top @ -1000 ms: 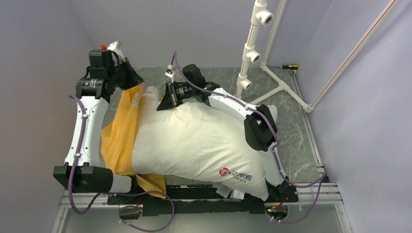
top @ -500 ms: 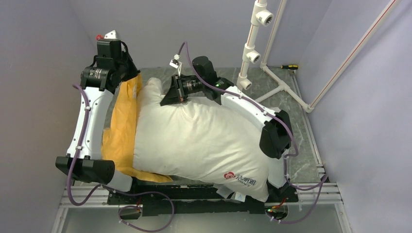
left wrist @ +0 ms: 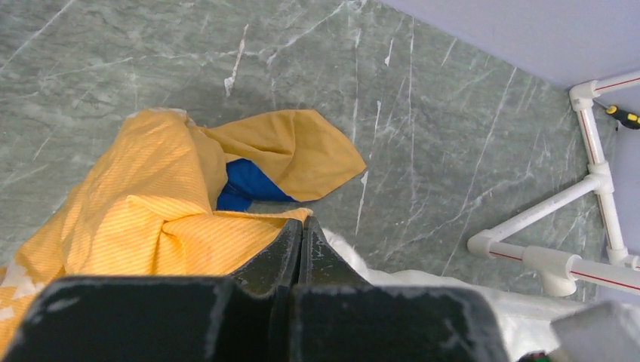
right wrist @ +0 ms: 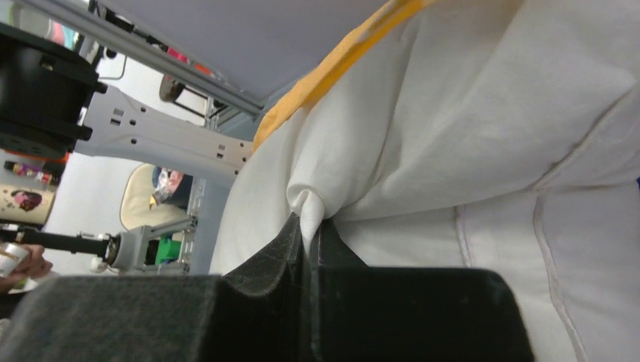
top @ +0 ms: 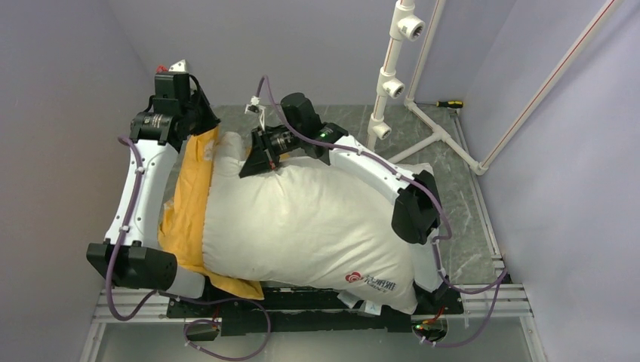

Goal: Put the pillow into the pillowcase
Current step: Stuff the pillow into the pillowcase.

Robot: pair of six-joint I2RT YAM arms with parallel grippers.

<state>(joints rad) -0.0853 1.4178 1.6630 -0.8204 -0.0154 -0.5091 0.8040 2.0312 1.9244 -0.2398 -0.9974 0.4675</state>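
Top external view: nearest the arm bases, the pillow (top: pixel 317 219) lay across the table (top: pixel 462 197), and its end with the red logo (top: pixel 352 277) was outside any cover. Along its left side the pillowcase (top: pixel 185 211) showed its orange face and was not yet around the pillow. Farther, the right gripper (top: pixel 253 162) was closed tight on a pinch of the pillow's far corner and had lifted it within the last second. Farthest, the left gripper (top: pixel 202 128), closed on the pillowcase edge, stayed high. I judged the opening was being held up for the corner to enter.

Tool (left wrist: pixel 301 223) tight on yellow pillowcase (left wrist: pixel 151 219)
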